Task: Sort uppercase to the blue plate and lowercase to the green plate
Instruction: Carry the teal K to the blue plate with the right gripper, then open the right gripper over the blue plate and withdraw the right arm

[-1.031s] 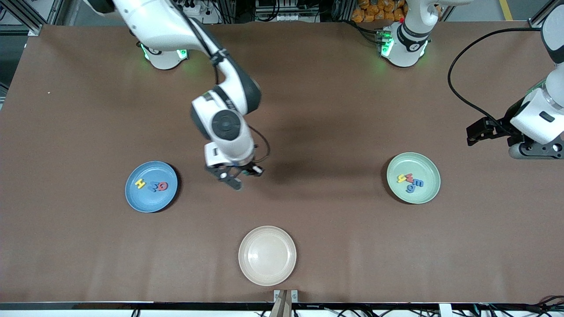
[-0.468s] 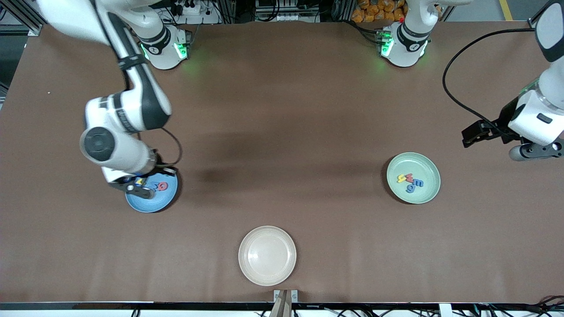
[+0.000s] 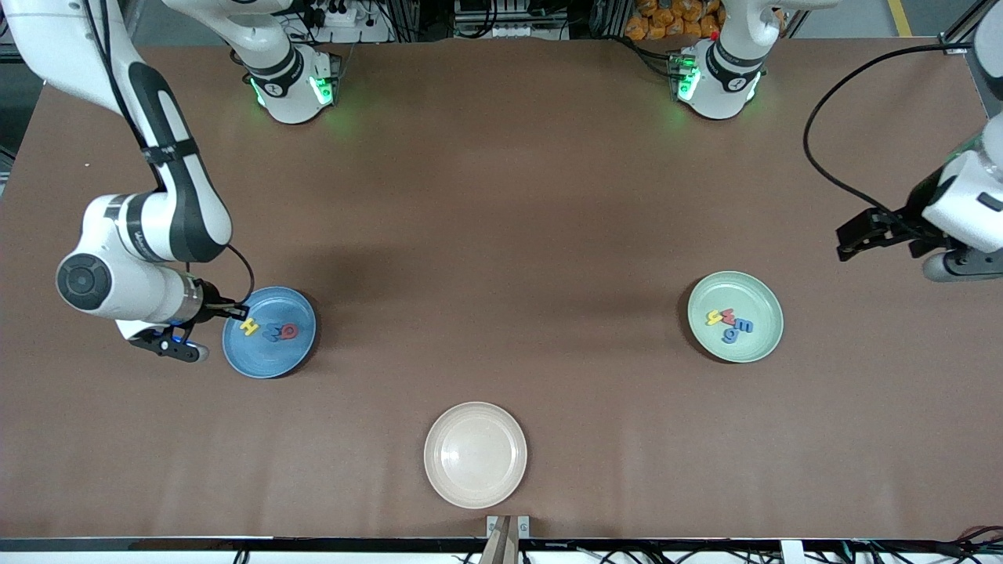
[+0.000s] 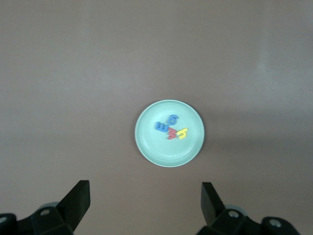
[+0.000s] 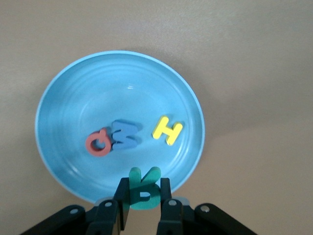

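Right gripper (image 3: 205, 329) had swung from table centre to the blue plate (image 3: 269, 360) rim — jaws clamped on teal R (image 5: 143, 190), last uppercase, ready for release. Left gripper (image 4: 145, 203) waited, spread wide, above the green plate (image 4: 148, 148).

Robotics lab here, two white arm bases (image 3: 291, 86) glowing green along the brown-covered counter (image 3: 501, 196), black cable (image 3: 831, 157) looping off one arm, aluminium framing (image 3: 47, 23), power strips (image 3: 337, 14) and wiring crowding the counter's edge, nothing homely
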Motion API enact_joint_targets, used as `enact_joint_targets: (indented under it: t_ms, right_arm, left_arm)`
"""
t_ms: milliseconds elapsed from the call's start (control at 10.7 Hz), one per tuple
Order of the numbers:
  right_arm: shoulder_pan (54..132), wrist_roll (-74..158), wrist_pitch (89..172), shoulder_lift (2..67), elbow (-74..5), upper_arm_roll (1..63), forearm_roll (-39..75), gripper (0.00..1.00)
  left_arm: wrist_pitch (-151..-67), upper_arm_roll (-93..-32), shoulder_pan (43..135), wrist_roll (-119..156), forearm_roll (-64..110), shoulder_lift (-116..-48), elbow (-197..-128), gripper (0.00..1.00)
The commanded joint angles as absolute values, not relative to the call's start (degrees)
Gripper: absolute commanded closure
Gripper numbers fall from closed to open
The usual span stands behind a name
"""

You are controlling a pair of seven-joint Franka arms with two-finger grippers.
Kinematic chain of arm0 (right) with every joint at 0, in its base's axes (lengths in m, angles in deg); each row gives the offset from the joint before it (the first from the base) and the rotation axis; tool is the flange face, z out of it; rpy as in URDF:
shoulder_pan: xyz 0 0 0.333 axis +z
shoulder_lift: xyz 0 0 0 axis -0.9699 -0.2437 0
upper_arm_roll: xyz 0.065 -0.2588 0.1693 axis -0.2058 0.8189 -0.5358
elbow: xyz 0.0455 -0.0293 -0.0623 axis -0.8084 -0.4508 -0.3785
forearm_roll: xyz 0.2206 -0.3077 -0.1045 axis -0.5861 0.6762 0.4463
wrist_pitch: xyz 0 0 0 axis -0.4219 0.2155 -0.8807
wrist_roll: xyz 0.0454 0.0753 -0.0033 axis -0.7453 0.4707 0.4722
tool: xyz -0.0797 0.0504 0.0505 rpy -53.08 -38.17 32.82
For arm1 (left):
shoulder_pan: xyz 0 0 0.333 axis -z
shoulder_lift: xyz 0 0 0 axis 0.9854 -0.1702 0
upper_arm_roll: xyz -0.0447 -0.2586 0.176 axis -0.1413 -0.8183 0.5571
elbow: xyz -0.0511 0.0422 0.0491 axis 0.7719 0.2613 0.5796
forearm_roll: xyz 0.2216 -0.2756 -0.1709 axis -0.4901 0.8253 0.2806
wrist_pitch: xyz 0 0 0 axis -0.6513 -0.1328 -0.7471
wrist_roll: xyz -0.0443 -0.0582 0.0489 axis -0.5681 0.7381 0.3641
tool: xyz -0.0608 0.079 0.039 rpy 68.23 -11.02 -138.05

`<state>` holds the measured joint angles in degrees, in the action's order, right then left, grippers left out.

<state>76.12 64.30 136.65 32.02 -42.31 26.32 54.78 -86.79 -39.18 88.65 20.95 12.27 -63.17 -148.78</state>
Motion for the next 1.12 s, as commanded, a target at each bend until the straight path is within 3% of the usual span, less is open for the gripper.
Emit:
enact_joint_targets:
  t_ms: [0, 94, 187, 562, 1031]
  right_arm:
    - [75.81, 64.64, 137.44, 31.93, -42.15, 25.50, 53.69, 0.63]
    - [75.72, 64.73, 137.44, 32.20, -42.15, 25.50, 52.82, 0.26]
    - [75.81, 64.73, 137.27, 32.72, -42.15, 25.50, 52.72, 0.00]
    - [76.07, 64.38, 134.56, 37.55, -41.18, 25.50, 52.72, 0.00]
    - [76.25, 63.25, 128.49, 48.79, -38.64, 25.50, 53.69, 0.00]
  left_arm:
    - [-85.89, -39.34, 88.03, 22.37, 12.12, -62.56, -147.91, 0.00]
    - [-85.89, -39.34, 87.85, 21.93, 12.29, -62.39, -147.99, 0.00]
    - [-85.63, -39.34, 87.76, 22.01, 12.38, -61.60, -148.26, 0.00]
    - [-85.54, -39.43, 86.62, 22.28, 12.38, -59.75, -148.70, 0.00]
    - [-83.88, -39.43, 86.44, 22.28, 12.21, -58.87, -149.05, 0.00]
